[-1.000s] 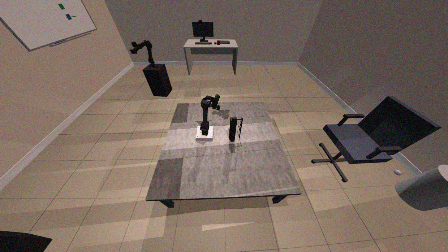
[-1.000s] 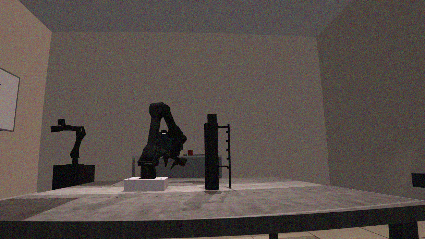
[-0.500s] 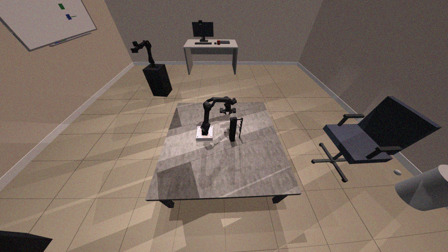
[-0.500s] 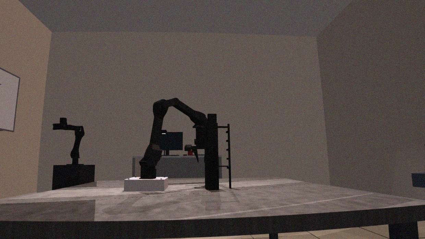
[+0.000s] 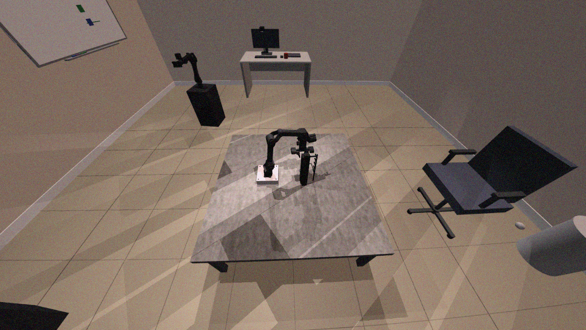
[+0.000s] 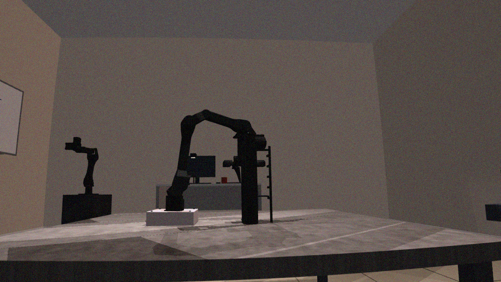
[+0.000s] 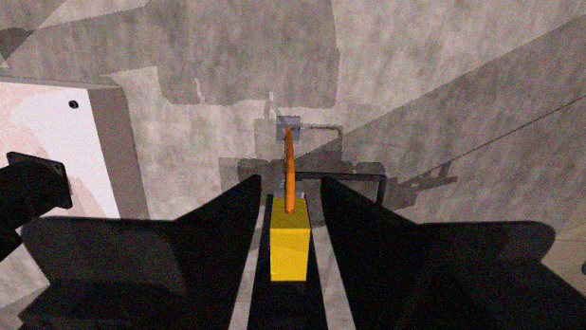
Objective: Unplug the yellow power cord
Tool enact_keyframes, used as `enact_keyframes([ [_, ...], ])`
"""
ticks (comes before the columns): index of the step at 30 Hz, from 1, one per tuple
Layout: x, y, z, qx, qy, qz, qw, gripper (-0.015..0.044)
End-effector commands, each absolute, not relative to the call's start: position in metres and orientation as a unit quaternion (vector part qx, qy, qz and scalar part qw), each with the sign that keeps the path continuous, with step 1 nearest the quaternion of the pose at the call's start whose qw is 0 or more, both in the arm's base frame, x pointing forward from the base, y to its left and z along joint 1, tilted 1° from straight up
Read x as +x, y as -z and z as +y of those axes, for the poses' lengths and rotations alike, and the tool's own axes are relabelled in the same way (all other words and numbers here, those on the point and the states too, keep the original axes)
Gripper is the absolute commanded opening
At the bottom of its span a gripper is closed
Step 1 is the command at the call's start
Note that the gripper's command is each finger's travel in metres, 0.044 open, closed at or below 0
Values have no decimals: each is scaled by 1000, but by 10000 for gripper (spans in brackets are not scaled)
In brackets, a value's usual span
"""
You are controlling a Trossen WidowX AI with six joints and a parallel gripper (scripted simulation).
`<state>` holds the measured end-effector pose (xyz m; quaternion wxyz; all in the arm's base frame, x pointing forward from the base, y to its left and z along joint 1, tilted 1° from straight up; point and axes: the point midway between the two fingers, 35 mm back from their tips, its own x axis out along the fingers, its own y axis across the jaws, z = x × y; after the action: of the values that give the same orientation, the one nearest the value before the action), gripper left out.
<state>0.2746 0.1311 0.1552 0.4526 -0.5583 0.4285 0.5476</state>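
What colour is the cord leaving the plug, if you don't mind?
Orange, seen best in the wrist view: the cord rises from the yellow plug.

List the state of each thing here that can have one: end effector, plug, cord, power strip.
end effector: open, straddling the plug, gaps on both sides, holding nothing.
yellow plug: apparently seated in the strip's top end.
cord: running from the plug down to the table.
power strip: standing upright.

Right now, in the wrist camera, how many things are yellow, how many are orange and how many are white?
Yellow: 1, the plug
Orange: 1, the cord
White: 1, the arm's base plate
Total: 3
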Motion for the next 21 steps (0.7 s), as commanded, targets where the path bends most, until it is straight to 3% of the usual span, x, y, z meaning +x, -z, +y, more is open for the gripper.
enact_keyframes([
  [1, 276, -157, 129, -562, -547, 427, 450, 160],
  [21, 283, -157, 98, -563, -547, 428, 449, 160],
])
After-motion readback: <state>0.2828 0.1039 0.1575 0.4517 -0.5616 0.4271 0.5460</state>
